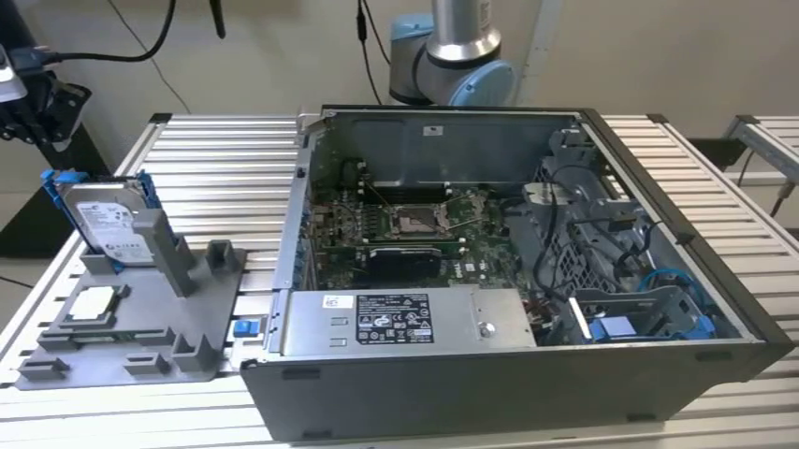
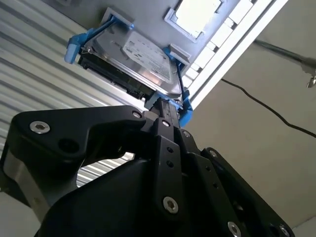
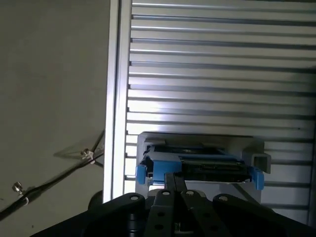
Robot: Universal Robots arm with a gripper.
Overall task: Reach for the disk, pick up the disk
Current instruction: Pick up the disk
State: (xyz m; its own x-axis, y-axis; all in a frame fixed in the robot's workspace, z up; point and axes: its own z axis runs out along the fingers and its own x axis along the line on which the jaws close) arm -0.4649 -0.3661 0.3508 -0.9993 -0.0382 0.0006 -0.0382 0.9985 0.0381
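A ribbed aluminium worktop [image 1: 200, 140] carries everything. Near its front corner, on the exterior view's left, lies a grey fixture plate with posts [image 1: 125, 351]. Standing upright on the plate's far end is the flat silver-grey disk with a white label and blue plastic frame [image 1: 107, 220]. Just beyond it, the black gripper [image 3: 175, 178] hangs close to the frame's upper edge. Its jaws look closed together and hold nothing. The reach looks nearly complete; the disk is neither gripped nor lifted yet.
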